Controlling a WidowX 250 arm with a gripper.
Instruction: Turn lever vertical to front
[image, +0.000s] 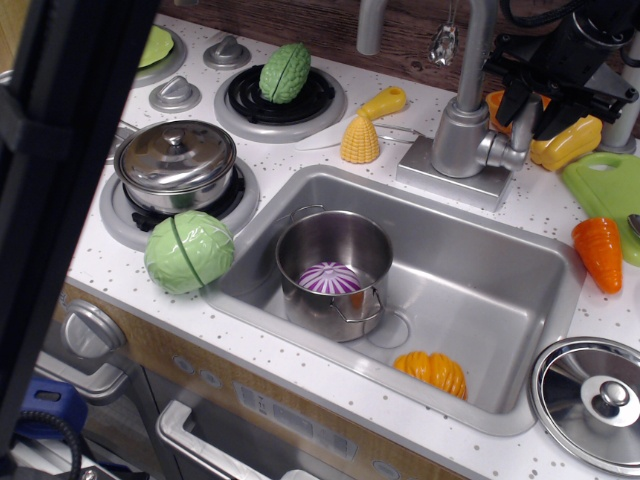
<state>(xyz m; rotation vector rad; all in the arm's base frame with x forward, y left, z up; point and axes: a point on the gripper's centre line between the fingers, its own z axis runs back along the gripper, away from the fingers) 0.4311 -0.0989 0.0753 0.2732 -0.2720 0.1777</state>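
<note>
At the upper right of the frame, my black gripper with fingers spread around the short matte silver-grey lever, upright beside the thick silver faucet body, steel sink below.

Lever: upper part hidden behind the gripper; jaw state cannot be told. Spout cut off by the top edge. Lid, near right, cropped by the right edge. Dark out-of-focus bar hides the left side.
</note>
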